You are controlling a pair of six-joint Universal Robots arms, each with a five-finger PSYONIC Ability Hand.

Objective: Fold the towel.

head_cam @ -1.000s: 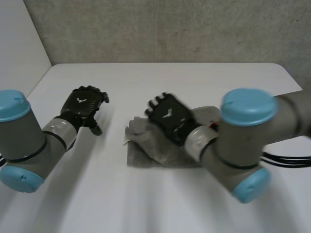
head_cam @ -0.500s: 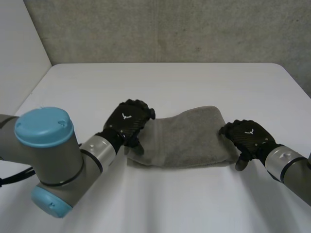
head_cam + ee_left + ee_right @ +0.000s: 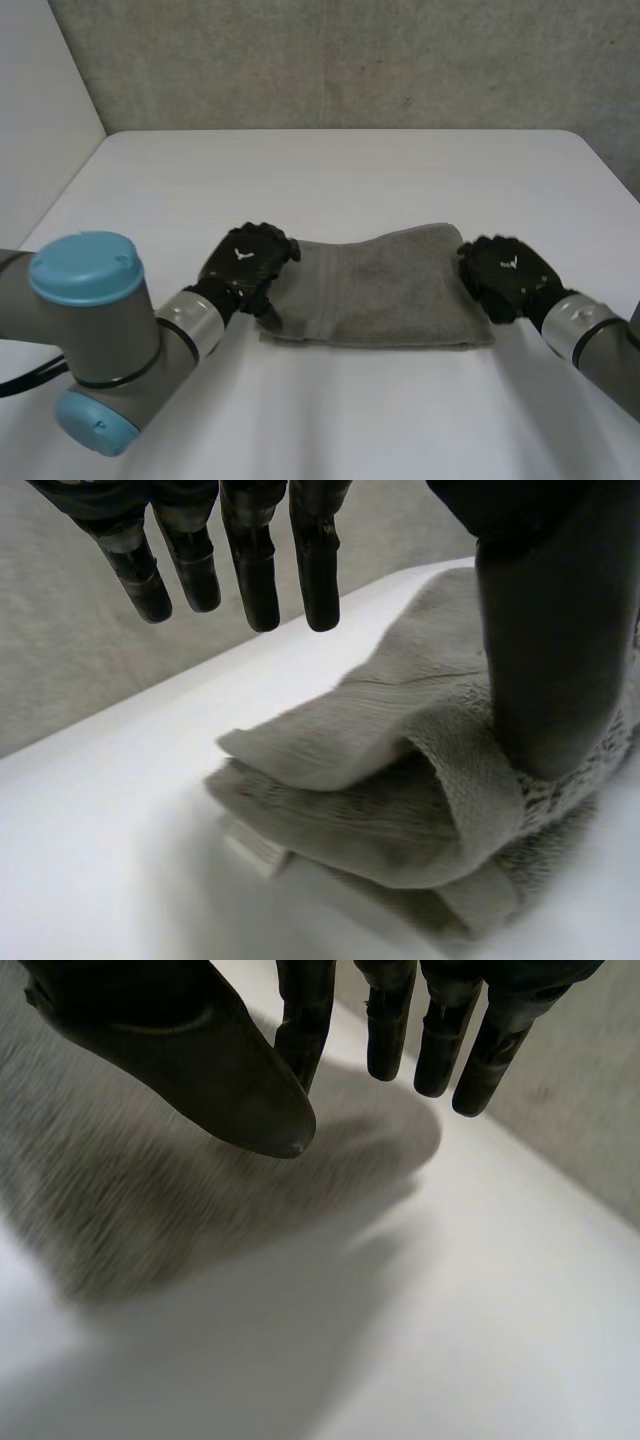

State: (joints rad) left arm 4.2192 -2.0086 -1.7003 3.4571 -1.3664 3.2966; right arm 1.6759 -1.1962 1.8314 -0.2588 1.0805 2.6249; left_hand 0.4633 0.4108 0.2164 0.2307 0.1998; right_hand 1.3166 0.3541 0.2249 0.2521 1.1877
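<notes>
Between left hand (image 3: 245,262) and right hand (image 3: 505,272), stretched lengthwise: towel (image 3: 385,290), one end at each, both hands unclenched, grasping nothing.

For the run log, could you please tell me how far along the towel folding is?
Done: the towel lies doubled, layers stacked at its end. In hand: the left hand presses one end with its thumb; the right hand is open at the other. Left: perhaps another fold.
</notes>
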